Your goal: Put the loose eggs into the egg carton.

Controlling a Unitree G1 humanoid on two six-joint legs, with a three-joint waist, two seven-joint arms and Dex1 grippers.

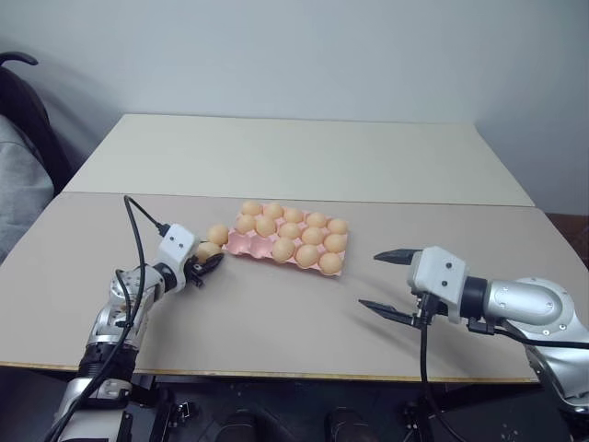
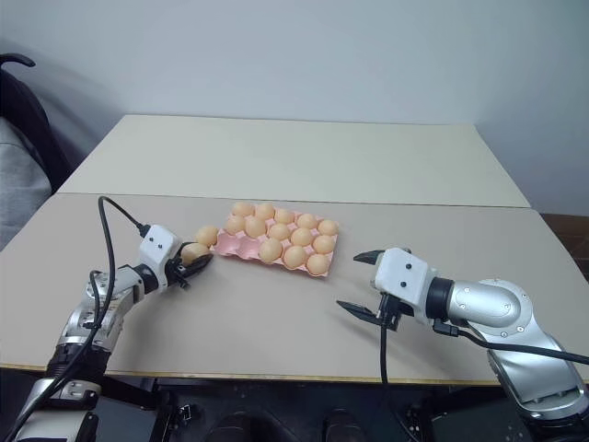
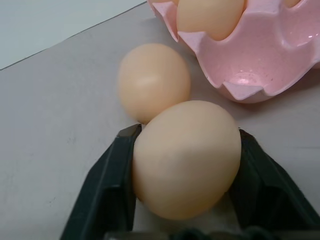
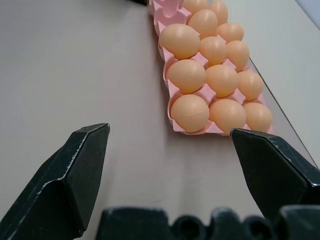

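The pink egg carton (image 1: 241,244) lies mid-table with light orange eggs in most of its cups. An empty cup (image 3: 246,79) shows at its near left corner. My left gripper (image 1: 208,261) is just left of that corner, shut on one loose egg (image 3: 186,159), with a black finger (image 3: 107,185) on each side of it. A second loose egg (image 1: 218,234) rests on the table right behind the held one, beside the carton. My right gripper (image 1: 370,281) hovers open to the right of the carton, nothing between its fingers (image 4: 75,175).
The carton stands on a beige table (image 1: 276,322), which joins a second table (image 1: 304,157) behind it at a seam. A black cable (image 1: 138,230) loops up from my left arm. A dark chair (image 1: 23,110) stands at the far left.
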